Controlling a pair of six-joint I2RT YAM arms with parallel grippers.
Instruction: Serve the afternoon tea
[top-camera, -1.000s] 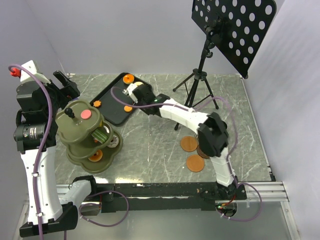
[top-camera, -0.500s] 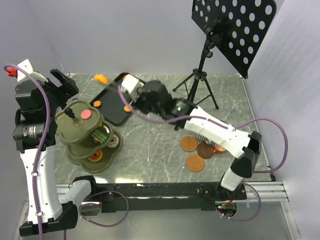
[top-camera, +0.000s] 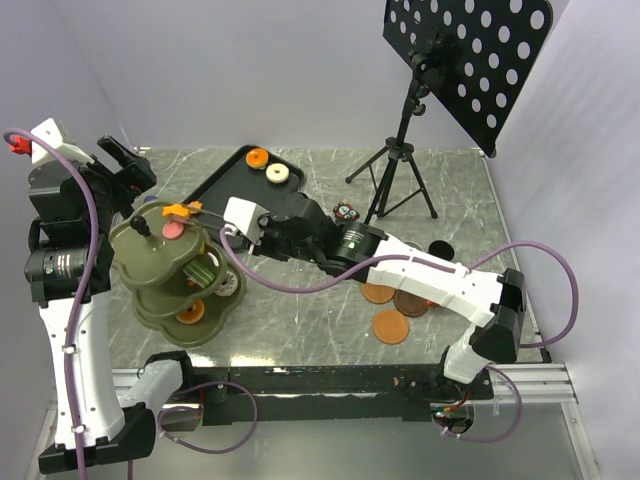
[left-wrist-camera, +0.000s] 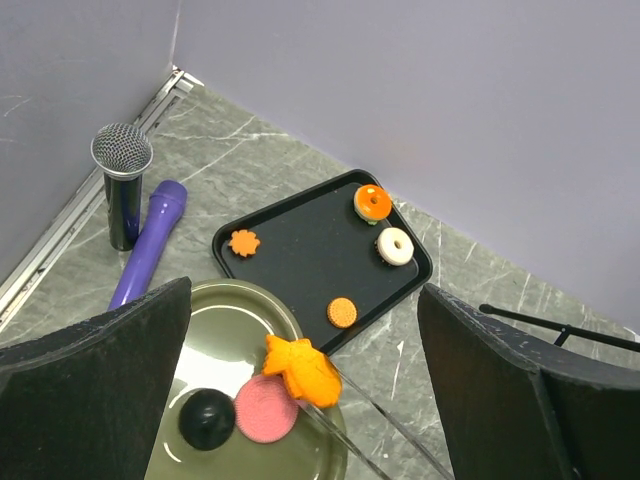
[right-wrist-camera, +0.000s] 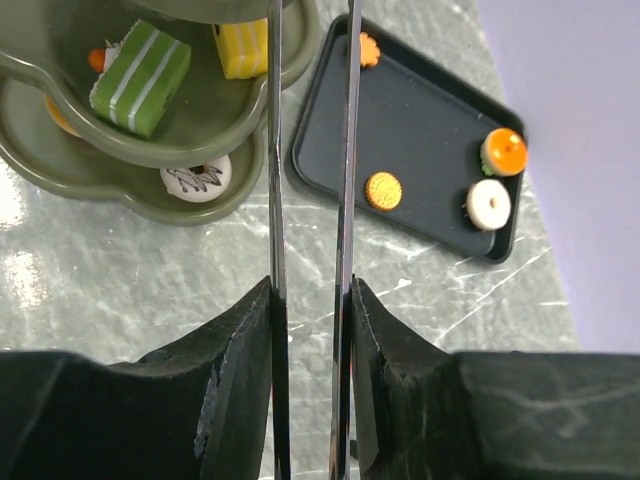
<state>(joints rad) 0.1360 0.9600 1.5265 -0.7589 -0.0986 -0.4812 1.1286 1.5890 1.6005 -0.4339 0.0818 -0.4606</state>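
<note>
- Right gripper (right-wrist-camera: 310, 320) part-closed, clamped on 1 pair of thin tongs (right-wrist-camera: 346, 150).
- Pinching 1 orange pastry (left-wrist-camera: 300, 368) in the tong tips, over the rim of the stand's top tier (left-wrist-camera: 230, 320), beside 1 pink pastry (left-wrist-camera: 265, 415).
- Left gripper (left-wrist-camera: 305, 300) spread wide, empty, above the stand.
- On the black tray (left-wrist-camera: 300, 240), 4 pieces: orange donut (left-wrist-camera: 373, 202), white donut (left-wrist-camera: 395, 245), cookie (left-wrist-camera: 342, 312), flower biscuit (left-wrist-camera: 243, 242).

The tiered stand (top-camera: 125, 240) carries a cookie (top-camera: 172, 229) on its top tier just beside the knob. A pastry (top-camera: 178, 210) held in the tongs (right-wrist-camera: 345, 150) hangs over that tier's far right rim, and cake slices (right-wrist-camera: 140, 65) lie on the tier below. Behind the stand and to its right lies the tray (top-camera: 225, 200), with one donut (top-camera: 257, 157) and a second donut (top-camera: 277, 174) at the end farthest from the stand. Well to the stand's right, saucers (top-camera: 390, 326) lie on the table with the tripod (top-camera: 400, 150) behind them, and a microphone (left-wrist-camera: 122, 185) stands behind the stand to its left.
</note>
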